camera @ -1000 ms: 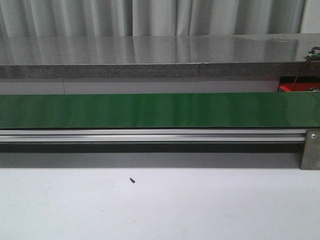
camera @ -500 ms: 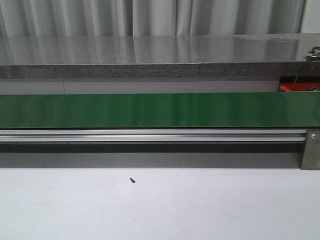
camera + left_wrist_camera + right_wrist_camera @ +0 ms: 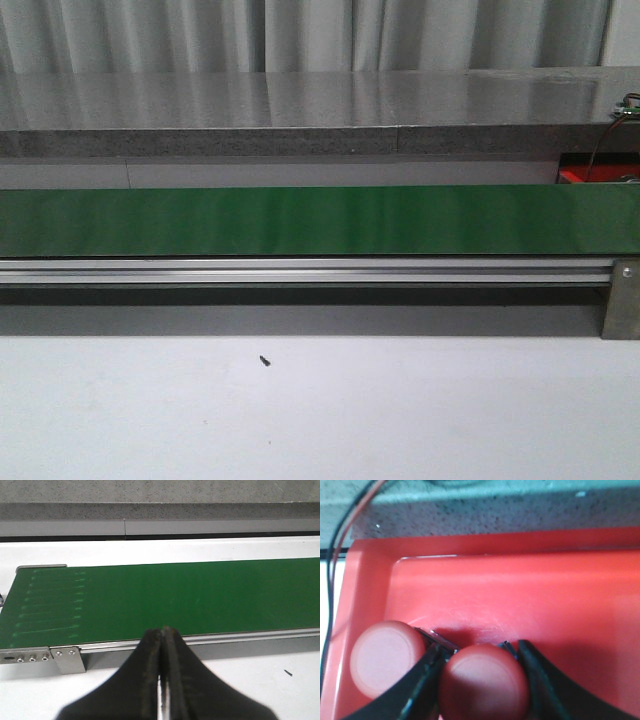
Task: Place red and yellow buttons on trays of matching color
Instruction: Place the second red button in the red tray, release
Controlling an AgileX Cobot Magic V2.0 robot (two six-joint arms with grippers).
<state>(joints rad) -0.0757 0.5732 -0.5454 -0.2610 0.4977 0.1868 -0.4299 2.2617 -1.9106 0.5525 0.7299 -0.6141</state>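
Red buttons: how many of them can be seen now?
2, both over the red tray in the right wrist view: one red button sits between the right hand fingers, the other just beside them. More may be hidden.

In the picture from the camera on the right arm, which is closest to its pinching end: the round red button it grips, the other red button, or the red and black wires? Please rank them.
1. Red button between the right end effector's fingers.
2. Second red button, lying in the red tray just outside one finger.
3. Red and black wires, beyond the tray's rim, by the speckled ledge.
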